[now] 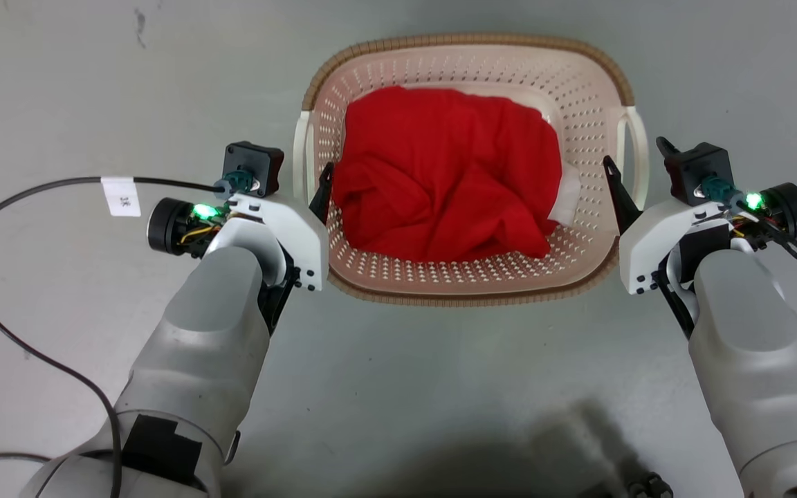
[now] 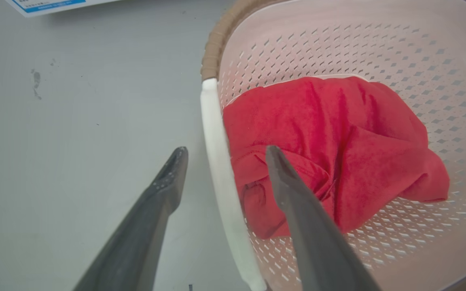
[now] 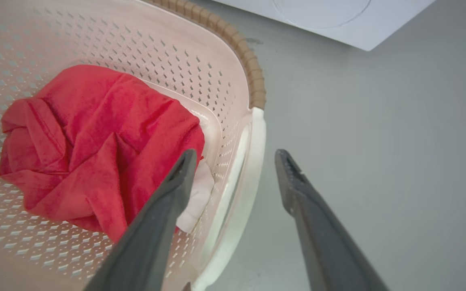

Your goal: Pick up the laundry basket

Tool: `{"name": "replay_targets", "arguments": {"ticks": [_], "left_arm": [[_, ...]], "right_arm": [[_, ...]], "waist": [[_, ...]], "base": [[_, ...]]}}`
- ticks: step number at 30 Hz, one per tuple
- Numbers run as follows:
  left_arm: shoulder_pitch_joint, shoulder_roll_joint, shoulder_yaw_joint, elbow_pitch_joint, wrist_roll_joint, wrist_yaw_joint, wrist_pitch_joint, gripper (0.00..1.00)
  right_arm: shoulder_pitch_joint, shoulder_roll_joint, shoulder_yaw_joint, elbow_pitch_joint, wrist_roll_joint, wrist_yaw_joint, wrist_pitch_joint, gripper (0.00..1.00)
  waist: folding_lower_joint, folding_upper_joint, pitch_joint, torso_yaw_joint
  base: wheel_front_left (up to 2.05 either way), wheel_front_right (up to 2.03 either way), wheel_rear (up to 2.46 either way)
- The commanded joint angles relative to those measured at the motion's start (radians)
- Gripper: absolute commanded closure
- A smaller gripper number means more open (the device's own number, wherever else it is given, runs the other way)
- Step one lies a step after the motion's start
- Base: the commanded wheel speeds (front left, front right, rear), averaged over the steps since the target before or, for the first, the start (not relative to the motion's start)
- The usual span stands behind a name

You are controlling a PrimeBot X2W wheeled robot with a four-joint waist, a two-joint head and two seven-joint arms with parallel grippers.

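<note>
The left end effector [image 2: 225,148] has its fingers apart, astride the left handle [image 2: 217,161] of the laundry basket [image 1: 468,41]. One finger is over the floor [image 2: 75,141] and the other is inside, above the red cloth [image 2: 338,153]. The right end effector [image 3: 236,151] is spread the same way across the right handle [image 3: 253,161], its inner finger beside a scrap of white fabric [image 3: 198,194]. The basket sits upright on the floor between the two arms.

The risk, as I judge it, is that an inner finger nips cloth along with the handle (a soft, slippery hold). One side could also clamp or lift first and tip the basket. Whether the fingertips are above or below handle level cannot be told. A pale flat thing [image 3: 338,20] is cut off at the right wrist view's top.
</note>
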Motion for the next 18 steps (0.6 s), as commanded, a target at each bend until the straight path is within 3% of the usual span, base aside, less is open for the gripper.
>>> {"name": "replay_targets", "arguments": {"ticks": [1,16,17,18], "left_arm": [[-0.02,0.001,-0.009,0.008,-0.009,-0.001,0.001,0.0],[-0.085,-0.002,-0.105,0.033,-0.068,-0.001,0.0,0.0],[-0.08,-0.002,-0.115,0.033,-0.076,-0.001,0.004,0.09],[-0.083,-0.002,-0.122,0.034,-0.074,-0.001,0.003,0.7]], "right_arm": [[-0.024,-0.001,-0.008,0.022,-0.008,-0.001,-0.002,0.0],[-0.118,0.016,-0.053,0.137,-0.032,-0.001,-0.002,0.0],[-0.12,0.018,-0.054,0.149,-0.032,-0.001,-0.002,0.0],[-0.123,0.019,-0.057,0.156,-0.032,-0.001,-0.002,0.15]], "waist": [[-0.0002,0.0001,0.024,0.002],[-0.0002,0.0001,0.112,0.009],[-0.0002,0.0001,0.113,0.007],[-0.0002,0.0001,0.113,0.008]], "base": [[0.0,0.0,0.0],[0.0,0.0,0.0],[0.0,0.0,0.0],[0.0,0.0,0.0]]}}
